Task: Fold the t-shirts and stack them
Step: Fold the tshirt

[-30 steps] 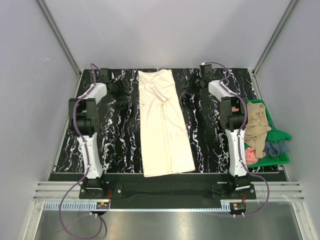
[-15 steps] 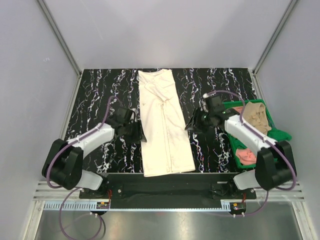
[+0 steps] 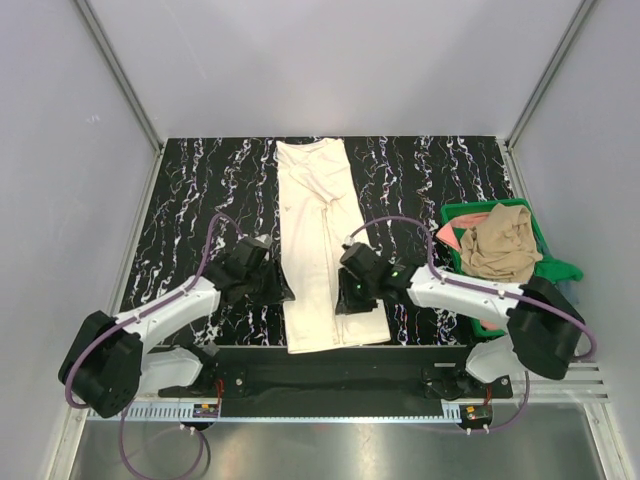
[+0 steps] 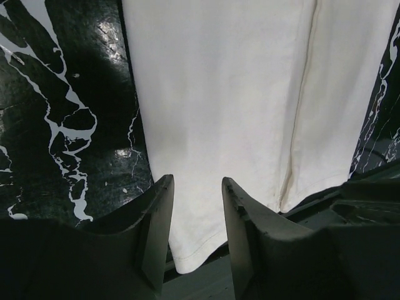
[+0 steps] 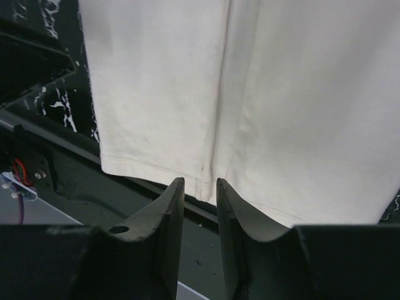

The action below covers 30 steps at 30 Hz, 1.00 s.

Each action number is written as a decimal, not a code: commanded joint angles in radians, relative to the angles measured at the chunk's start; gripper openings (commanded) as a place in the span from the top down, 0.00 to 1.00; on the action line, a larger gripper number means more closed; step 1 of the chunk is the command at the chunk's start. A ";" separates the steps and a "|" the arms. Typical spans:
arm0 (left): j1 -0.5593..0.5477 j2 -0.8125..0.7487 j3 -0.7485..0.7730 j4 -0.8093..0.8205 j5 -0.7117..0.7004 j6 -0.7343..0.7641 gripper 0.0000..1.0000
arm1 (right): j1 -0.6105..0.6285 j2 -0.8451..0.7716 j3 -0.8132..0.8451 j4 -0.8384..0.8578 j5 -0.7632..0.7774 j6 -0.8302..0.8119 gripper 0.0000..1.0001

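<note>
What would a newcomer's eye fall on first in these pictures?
First comes the long cream t-shirt, folded into a narrow strip down the middle of the black marbled table. Next come the left gripper and the right gripper, both open and low at the shirt's near end, one on each side. At the right edge, a green bin holds a crumpled tan t-shirt.
</note>
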 commanded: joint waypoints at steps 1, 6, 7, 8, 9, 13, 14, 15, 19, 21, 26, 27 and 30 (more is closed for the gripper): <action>0.003 -0.031 -0.012 0.010 -0.054 -0.015 0.58 | 0.077 0.062 0.025 0.029 0.072 0.072 0.65; 0.026 -0.042 -0.015 0.003 -0.028 0.004 0.57 | 0.151 0.131 0.028 0.026 0.113 0.114 0.63; 0.028 -0.046 -0.015 -0.007 -0.037 0.011 0.56 | 0.164 0.150 0.027 0.026 0.121 0.118 0.63; 0.028 -0.051 -0.017 -0.013 -0.043 0.014 0.56 | 0.174 0.157 0.030 0.026 0.127 0.128 0.63; 0.028 -0.060 -0.020 -0.016 -0.049 0.017 0.56 | 0.178 0.164 0.030 0.024 0.133 0.132 0.63; 0.028 -0.076 -0.034 -0.021 -0.051 0.020 0.55 | 0.197 0.188 0.024 0.015 0.156 0.158 0.63; 0.028 -0.076 -0.040 -0.019 -0.051 0.020 0.55 | 0.200 0.188 0.024 0.014 0.159 0.164 0.64; 0.028 -0.071 -0.041 -0.019 -0.051 0.020 0.55 | 0.203 0.191 0.024 0.014 0.159 0.164 0.64; 0.028 -0.065 -0.047 -0.019 -0.048 0.020 0.55 | 0.201 0.200 0.027 0.015 0.153 0.160 0.65; 0.028 -0.074 -0.050 -0.017 -0.049 0.017 0.55 | 0.203 0.200 0.027 0.015 0.150 0.161 0.65; 0.029 -0.102 -0.063 -0.017 -0.046 0.014 0.54 | 0.203 0.207 0.022 0.018 0.138 0.172 0.66; 0.028 -0.106 -0.064 -0.017 -0.045 0.014 0.54 | 0.204 0.211 0.021 0.023 0.135 0.174 0.66; 0.028 -0.108 -0.070 -0.016 -0.040 0.014 0.54 | 0.208 0.211 0.021 0.037 0.119 0.178 0.67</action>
